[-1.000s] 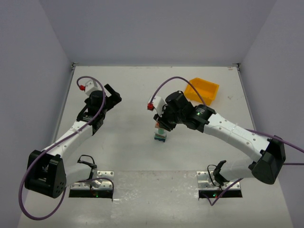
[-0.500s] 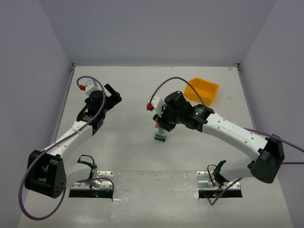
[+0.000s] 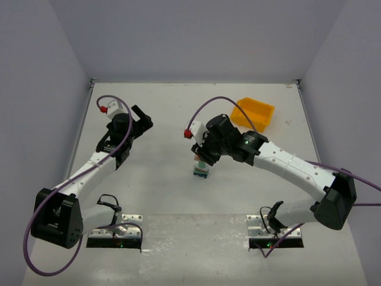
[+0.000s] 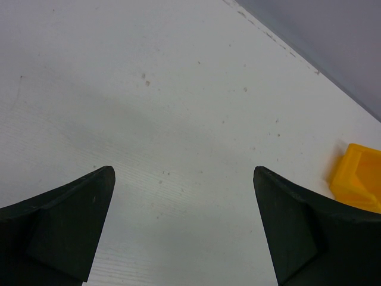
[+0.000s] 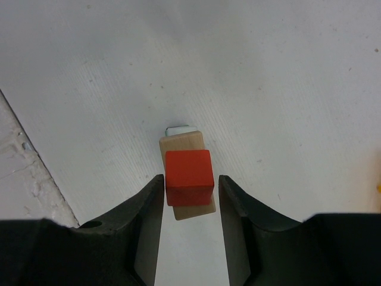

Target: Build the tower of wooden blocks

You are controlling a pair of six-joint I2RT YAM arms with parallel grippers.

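The wood block tower (image 3: pixel 201 168) stands mid-table, with green and blue blocks at its base. From the right wrist view I look straight down on it: a red block (image 5: pixel 189 168) sits on a tan block (image 5: pixel 180 142), with a pale block edge (image 5: pixel 178 129) below. My right gripper (image 5: pixel 190 179) straddles the red block. Its left finger touches the block and its right finger stands a small gap away. In the top view the right gripper (image 3: pixel 202 158) covers the tower's top. My left gripper (image 3: pixel 141 119) is open and empty over bare table (image 4: pixel 183 173).
A yellow plastic bin (image 3: pixel 253 113) sits at the back right, behind the right arm. It also shows at the right edge of the left wrist view (image 4: pixel 357 179). Walls enclose the table on three sides.
The right arm has shifted very slightly over the tower. The left arm has not moved.
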